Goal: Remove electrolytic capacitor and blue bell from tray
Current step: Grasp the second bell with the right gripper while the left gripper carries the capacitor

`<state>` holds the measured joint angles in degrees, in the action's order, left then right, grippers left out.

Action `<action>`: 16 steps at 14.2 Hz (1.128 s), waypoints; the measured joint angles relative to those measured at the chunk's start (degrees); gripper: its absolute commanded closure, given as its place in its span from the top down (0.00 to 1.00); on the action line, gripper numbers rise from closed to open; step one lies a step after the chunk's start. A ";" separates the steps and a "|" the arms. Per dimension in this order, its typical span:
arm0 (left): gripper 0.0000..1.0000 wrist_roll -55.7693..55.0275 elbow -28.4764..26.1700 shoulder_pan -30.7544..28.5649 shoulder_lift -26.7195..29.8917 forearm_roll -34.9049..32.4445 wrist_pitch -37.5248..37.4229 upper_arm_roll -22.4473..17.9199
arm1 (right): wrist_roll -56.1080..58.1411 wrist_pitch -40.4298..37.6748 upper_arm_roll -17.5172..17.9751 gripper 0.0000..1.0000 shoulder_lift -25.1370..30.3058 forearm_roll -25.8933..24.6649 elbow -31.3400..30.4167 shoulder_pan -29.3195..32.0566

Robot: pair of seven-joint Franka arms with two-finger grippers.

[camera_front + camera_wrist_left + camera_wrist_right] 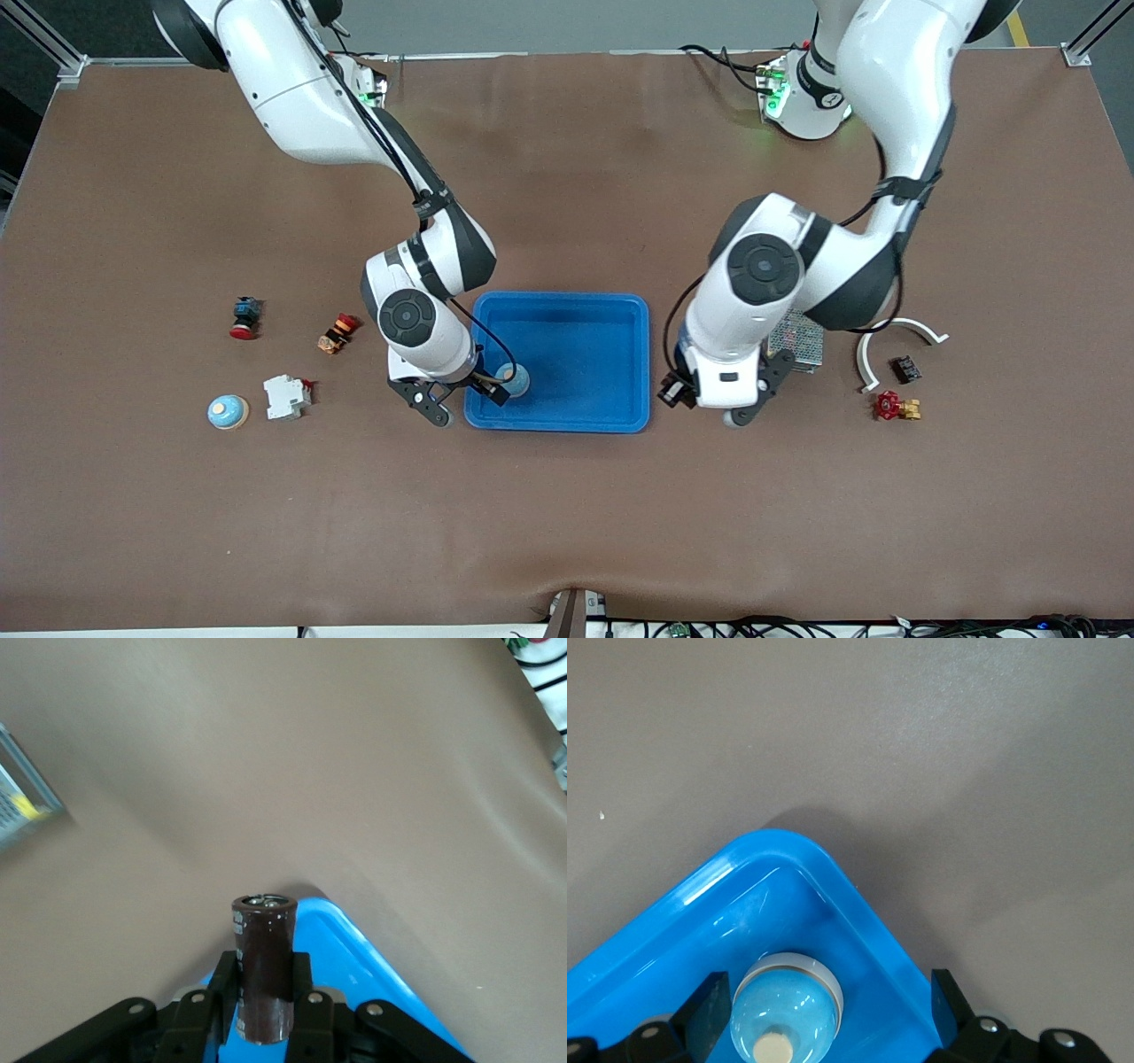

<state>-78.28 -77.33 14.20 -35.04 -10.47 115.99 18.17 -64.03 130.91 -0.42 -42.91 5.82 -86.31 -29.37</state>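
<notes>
Gripping: left gripper [264,1014] clamps a dark-brown cylindrical capacitor [263,967].
Bell: pale-blue dome [784,1010] between right gripper's [824,1005] spread fingers, in tray [700,895].

I can read no text here; the small print on the dark brown cylindrical capacitor [263,967] I hold is illegible.

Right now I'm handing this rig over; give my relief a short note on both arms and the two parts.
Left gripper: shut on the electrolytic capacitor, held over the table just outside the tray, at the left arm's end.
Right gripper: fingers open around the blue bell, which sits in the tray's corner.
Done: capacitor out of the tray.
Left: set the capacitor down; close the right gripper on the bell and lift it out.
</notes>
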 measured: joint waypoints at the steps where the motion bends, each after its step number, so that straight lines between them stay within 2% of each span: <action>1: 0.00 3.78 -0.34 -1.33 1.20 0.22 -2.43 0.18 | 0.00 0.08 0.00 1.00 -0.13 0.00 0.05 -0.07; 8: 0.00 29.87 -4.67 -11.26 10.70 0.92 -18.57 0.46 | -2.73 0.53 0.01 1.00 -3.23 0.00 3.67 -2.45; 12: 0.00 44.13 -11.58 -20.21 15.26 2.53 -20.34 0.46 | -3.10 0.54 -0.03 1.00 -4.50 -0.01 4.29 -3.79; 16: 0.00 53.64 -20.43 -27.98 18.56 2.78 -20.31 0.46 | -3.10 0.57 -0.04 1.00 -5.47 -0.02 4.33 -4.60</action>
<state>-24.63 -97.76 -13.77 -16.49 -7.69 95.69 18.63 -67.12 131.48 -0.46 -48.38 5.80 -81.98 -33.97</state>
